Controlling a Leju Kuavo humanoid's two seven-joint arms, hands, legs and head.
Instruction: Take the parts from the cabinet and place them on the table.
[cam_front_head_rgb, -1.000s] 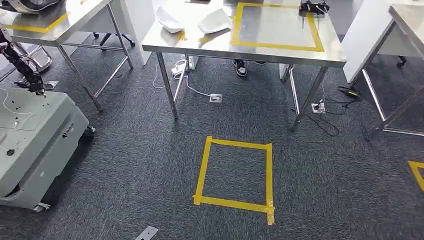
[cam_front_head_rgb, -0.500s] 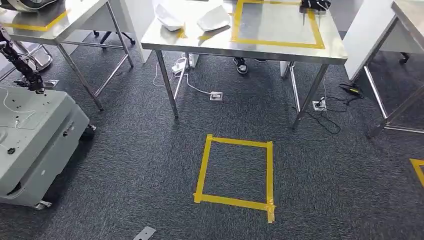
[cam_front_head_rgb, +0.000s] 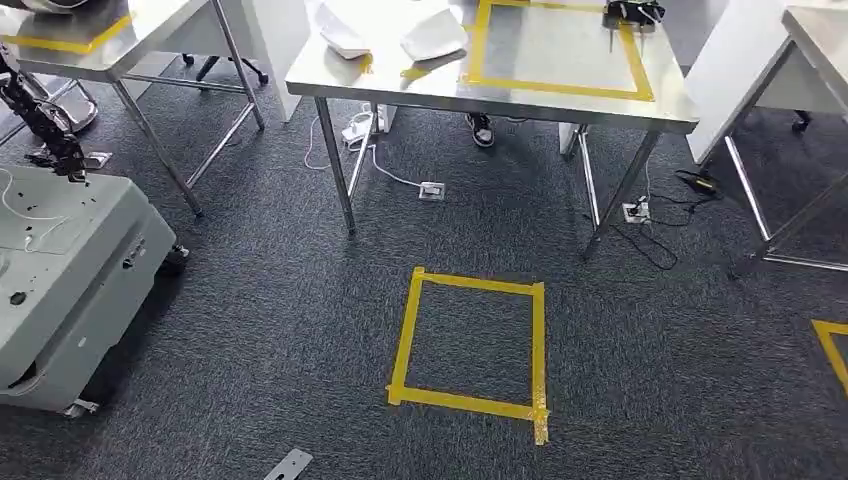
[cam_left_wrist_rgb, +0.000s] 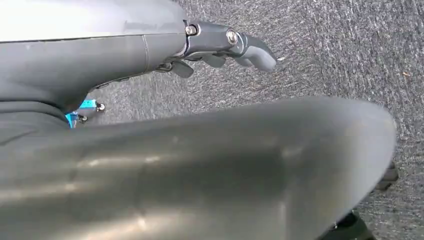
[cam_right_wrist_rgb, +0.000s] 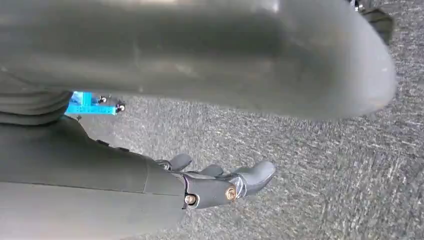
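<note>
Carpet (cam_front_head_rgb: 260, 300) spreads dark and wide between the robot and the steel bench (cam_front_head_rgb: 430, 85), on which a yellow taped square (cam_front_head_rgb: 560, 50) holds a small dark part (cam_front_head_rgb: 630, 12) at its far edge; two white shell-like pieces (cam_front_head_rgb: 395, 38) lie just beside that square. Whether the dark part came from a cabinet I cannot tell, and the scene fits both a robot heading off to fetch and one with a part already set down. Both arms hang low: the left hand (cam_left_wrist_rgb: 220, 47) and the right hand (cam_right_wrist_rgb: 220, 182) each hold nothing, fingers (cam_left_wrist_rgb: 257, 55) loosely apart over the floor. Risk from here, as I judge it, lies in walking: the grey wheeled unit (cam_front_head_rgb: 70, 280) stands close on the left, and cables (cam_front_head_rgb: 660, 245) and a floor socket (cam_front_head_rgb: 432, 191) trail under the bench legs, any of which could catch a foot. A taped floor square (cam_front_head_rgb: 470, 345) lies ahead, a person's shoe (cam_front_head_rgb: 482, 130) beneath the bench, a small metal plate (cam_front_head_rgb: 290, 466) nearest.
</note>
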